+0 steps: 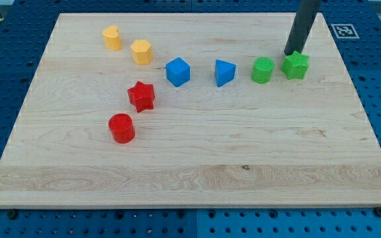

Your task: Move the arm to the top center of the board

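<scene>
Dark matte rod, clawless, my tip [288, 53] touching the green star block's [296, 65] upper-left edge on pale wooden board [197, 165].

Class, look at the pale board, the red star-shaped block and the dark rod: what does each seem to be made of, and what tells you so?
Pale board: wood, likely smooth-finished; grain lines and plank seams show.
Red star-shaped block: probably plastic; uniform saturated colour, matte with a slight sheen.
Dark rod, ending at my tip beside the green star block: matte black, plastic or metal; unclear.
</scene>
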You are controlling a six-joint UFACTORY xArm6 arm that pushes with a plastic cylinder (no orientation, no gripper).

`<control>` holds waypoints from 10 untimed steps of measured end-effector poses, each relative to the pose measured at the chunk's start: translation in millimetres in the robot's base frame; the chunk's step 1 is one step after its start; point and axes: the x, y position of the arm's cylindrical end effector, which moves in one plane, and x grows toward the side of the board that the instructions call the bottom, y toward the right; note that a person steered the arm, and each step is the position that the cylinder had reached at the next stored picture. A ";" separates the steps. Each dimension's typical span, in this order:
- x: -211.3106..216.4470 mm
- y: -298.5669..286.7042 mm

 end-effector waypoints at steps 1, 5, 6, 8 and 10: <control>7.0 0.0; -30.2 -34.1; -15.8 -38.1; -36.4 -49.5; -45.5 -214.9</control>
